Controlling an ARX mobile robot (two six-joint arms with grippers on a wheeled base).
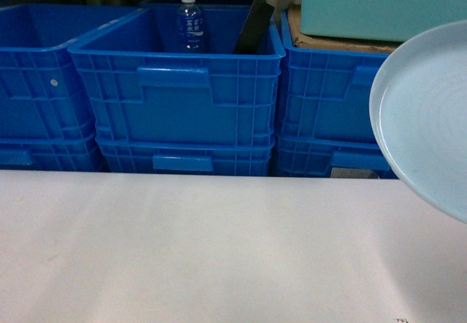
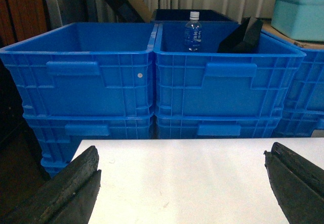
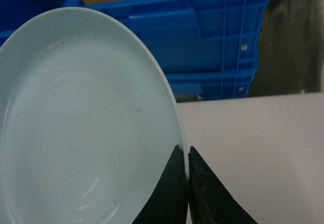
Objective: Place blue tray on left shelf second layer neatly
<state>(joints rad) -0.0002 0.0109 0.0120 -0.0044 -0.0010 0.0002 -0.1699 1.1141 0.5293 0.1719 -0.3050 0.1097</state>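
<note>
1. The right gripper point(image 3: 187, 155) pinches the rim of the blue tray point(image 3: 86, 128) between its two dark fingers point(image 3: 169, 193).
2. The tray is held up in the air, over the right side of the white table point(image 1: 219, 243).
3. The left gripper point(image 2: 182, 183) is spread wide over the table and holds nothing.
4. Behind the table stand blue crates point(image 1: 175, 97), stacked side by side.
5. In the middle crate are a water bottle point(image 1: 190, 22) and a black thing point(image 1: 254, 28) leaning on the wall.
6. A pale green box point(image 1: 379, 6) sits on top at the far right.
</note>
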